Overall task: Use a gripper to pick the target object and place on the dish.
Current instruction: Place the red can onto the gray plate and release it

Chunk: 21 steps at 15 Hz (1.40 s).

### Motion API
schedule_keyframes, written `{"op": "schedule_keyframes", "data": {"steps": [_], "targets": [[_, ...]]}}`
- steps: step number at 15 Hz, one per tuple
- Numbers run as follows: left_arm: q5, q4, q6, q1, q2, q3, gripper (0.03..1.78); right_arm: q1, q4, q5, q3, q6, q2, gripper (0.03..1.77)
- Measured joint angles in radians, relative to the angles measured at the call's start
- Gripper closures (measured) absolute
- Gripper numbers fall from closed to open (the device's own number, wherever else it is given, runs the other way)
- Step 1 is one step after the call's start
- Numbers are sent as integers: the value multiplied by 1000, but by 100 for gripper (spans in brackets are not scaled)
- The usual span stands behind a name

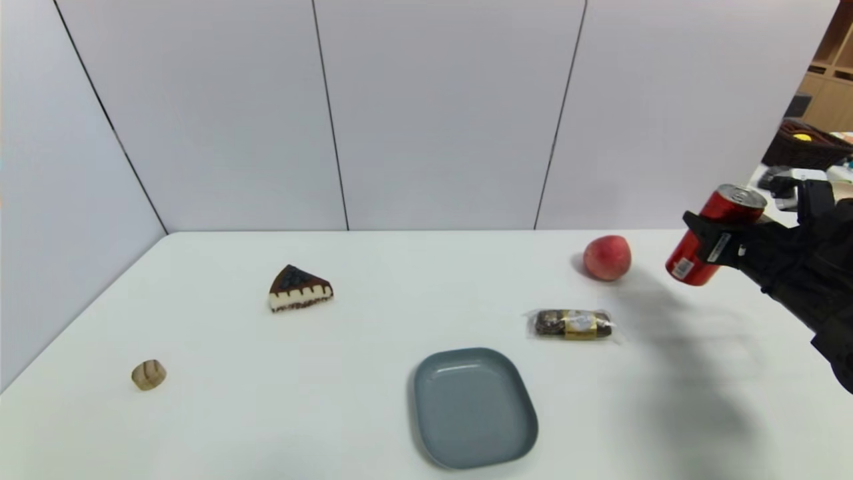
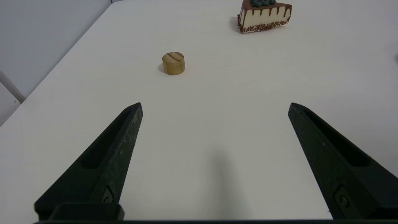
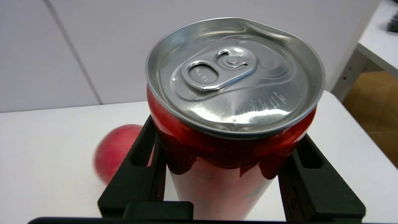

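Red and silver, the can (image 1: 713,233) hangs in the air at the far right of the white counter (image 1: 373,413), tilted with its top leaning right, pinched at mid-body by our right tool (image 1: 708,241), whose two black fingers (image 3: 140,174) press against opposite sides of it. Our right arm reaches in from the right edge of the head view, roughly level, with the can well above the surface. Just left of the can and below it, the peach (image 1: 607,257) sits on the counter near the far wall. Nearer to us and left of that lies the wrapped chocolates pack (image 1: 574,324). The grey-blue dish (image 1: 474,407) rests close to the near edge, left of and nearer than the chocolates, well apart from the can; bare counter lies between the dish and the right edge. Farther left stand a cake slice (image 1: 299,289) and a small wooden cylinder (image 1: 148,374), with wide open surface around each. Our left tool (image 2: 214,107) points level over the left part of the counter, its fingers spread wide with nothing between them.
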Motion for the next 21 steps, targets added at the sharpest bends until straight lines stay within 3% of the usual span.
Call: {"op": "schedule_keyframes", "data": {"steps": [4, 11, 14, 21], "targets": [[0, 0, 0, 0, 0, 0, 12, 119, 36, 15, 67, -1, -141, 84], [0, 0, 1, 0, 0, 0, 12, 375, 52, 153, 211, -12, -341, 85], [0, 0, 0, 0, 0, 0, 12, 453, 148, 239, 227, -44, -392, 85], [0, 0, 1, 0, 0, 0, 12, 578, 235, 280, 155, -94, -349, 85]]}}
